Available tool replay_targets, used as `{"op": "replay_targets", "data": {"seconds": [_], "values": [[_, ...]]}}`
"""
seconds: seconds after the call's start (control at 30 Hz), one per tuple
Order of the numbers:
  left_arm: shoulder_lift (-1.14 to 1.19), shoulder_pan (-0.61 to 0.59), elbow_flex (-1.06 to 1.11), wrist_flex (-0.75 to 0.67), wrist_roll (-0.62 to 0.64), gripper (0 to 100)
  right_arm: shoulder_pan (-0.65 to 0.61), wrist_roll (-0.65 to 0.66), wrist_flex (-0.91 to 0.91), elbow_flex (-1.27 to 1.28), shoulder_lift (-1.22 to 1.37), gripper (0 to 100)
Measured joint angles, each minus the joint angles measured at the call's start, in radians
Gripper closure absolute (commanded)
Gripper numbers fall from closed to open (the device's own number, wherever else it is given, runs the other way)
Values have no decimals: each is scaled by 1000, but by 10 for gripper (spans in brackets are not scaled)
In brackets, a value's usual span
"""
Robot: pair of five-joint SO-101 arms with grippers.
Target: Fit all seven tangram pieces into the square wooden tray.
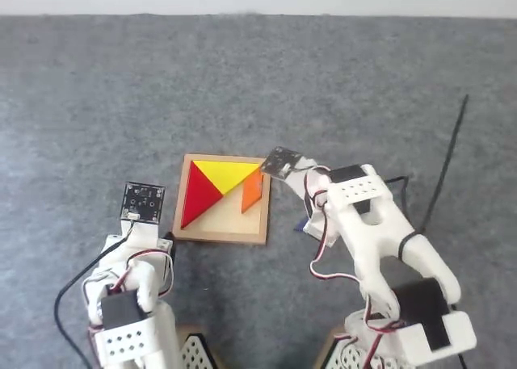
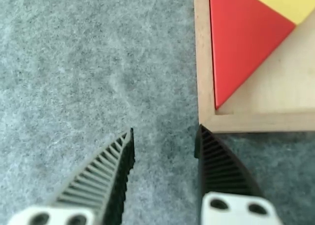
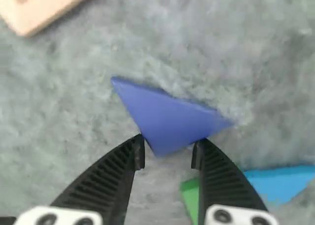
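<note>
Tray (image 1: 222, 238) pale wood. Red triangle (image 1: 198, 198), yellow triangle (image 1: 226, 174), orange piece (image 1: 252, 191), dark blue triangle (image 3: 167, 119), light blue piece (image 3: 278, 181), green piece (image 3: 191, 198). Mat (image 1: 323, 86) mottled grey.

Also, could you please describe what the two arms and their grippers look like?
Both the left arm and right arm are white plastic shells with black motor blocks, looped with thin red, white and black cables. Each wrist carries a small black camera board. The left gripper and right gripper each have two black, ridged, tapering fingers on white bases with screw holes.
</note>
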Motion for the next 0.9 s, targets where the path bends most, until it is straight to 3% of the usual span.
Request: {"op": "replay_targets", "data": {"seconds": [0.3, 0.43, 0.57, 0.7, 0.9], "values": [[0, 0, 0, 0, 0, 803, 38, 48, -207, 0, 14, 821], [0, 0, 0, 0, 0, 803, 72, -35, -232, -6, 3, 821], [0, 0, 0, 0, 0, 803, 77, -172, -121, -6, -83, 821], [0, 0, 0, 0, 0, 803, 74, -516, -80, -6, -193, 818], [0, 0, 0, 0, 0, 803, 41, -1344, -175, -6, -209, 818]]}}
